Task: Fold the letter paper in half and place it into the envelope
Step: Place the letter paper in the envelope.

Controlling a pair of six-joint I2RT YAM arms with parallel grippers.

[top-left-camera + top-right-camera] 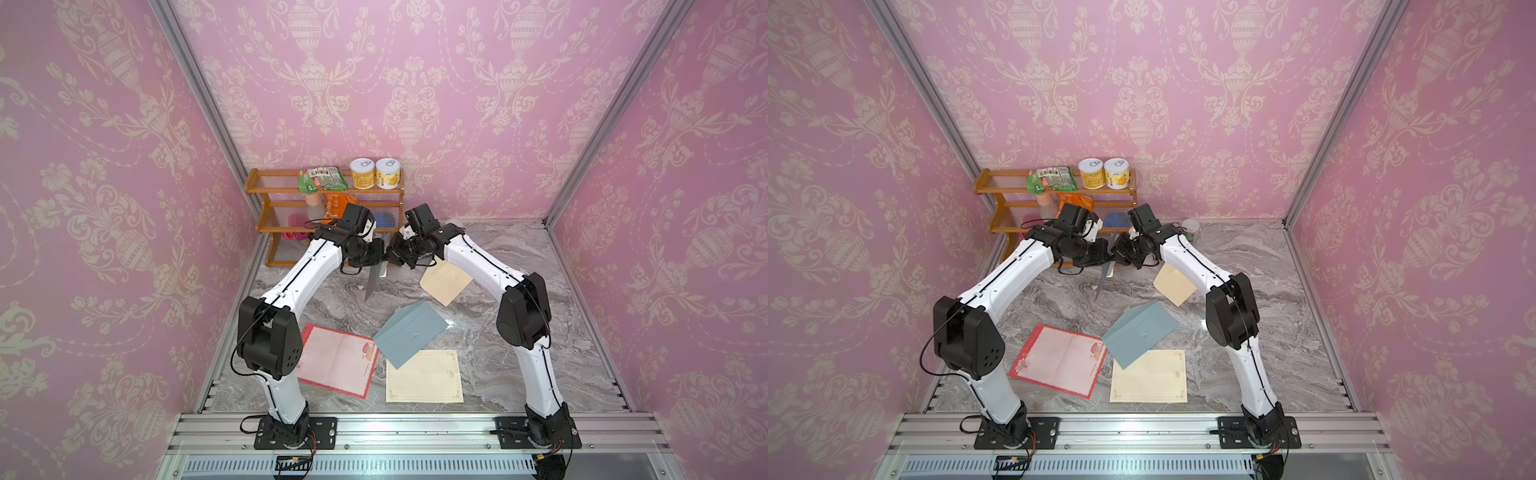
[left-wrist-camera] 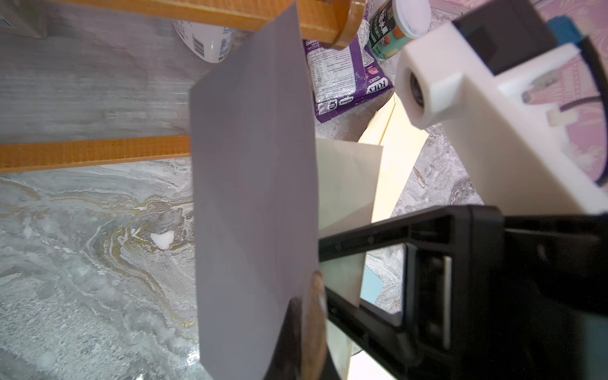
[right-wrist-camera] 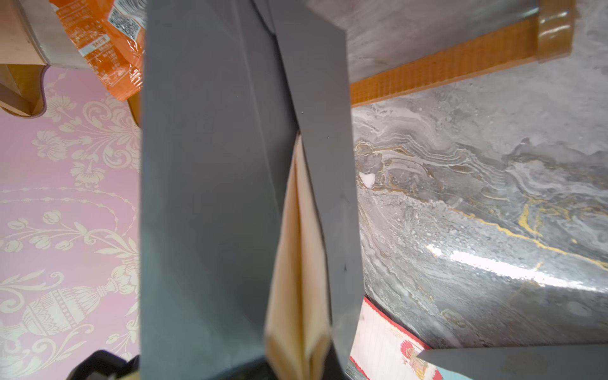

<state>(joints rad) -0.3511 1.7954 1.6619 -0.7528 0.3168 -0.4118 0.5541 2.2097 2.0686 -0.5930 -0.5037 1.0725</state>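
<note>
Both arms meet in the air in front of the shelf. My left gripper (image 1: 379, 259) is shut on a top corner of a grey envelope (image 1: 371, 284), which hangs edge-on over the table. In the left wrist view the envelope (image 2: 253, 197) fills the middle, pinched at my left gripper (image 2: 301, 335). My right gripper (image 1: 392, 254) is shut on the folded cream letter paper (image 3: 299, 279). The paper's far end sits in the envelope's open mouth, between its back wall (image 3: 210, 197) and front wall (image 3: 325, 164). The paper (image 2: 345, 184) also shows behind the envelope.
On the marble table lie a blue envelope (image 1: 409, 334), a tan envelope (image 1: 444, 282), a red-bordered sheet (image 1: 336, 365) and a cream sheet (image 1: 424, 376). A wooden shelf (image 1: 266, 187) with cans and snack packets stands just behind the grippers. A cup (image 1: 1191, 228) stands beside it.
</note>
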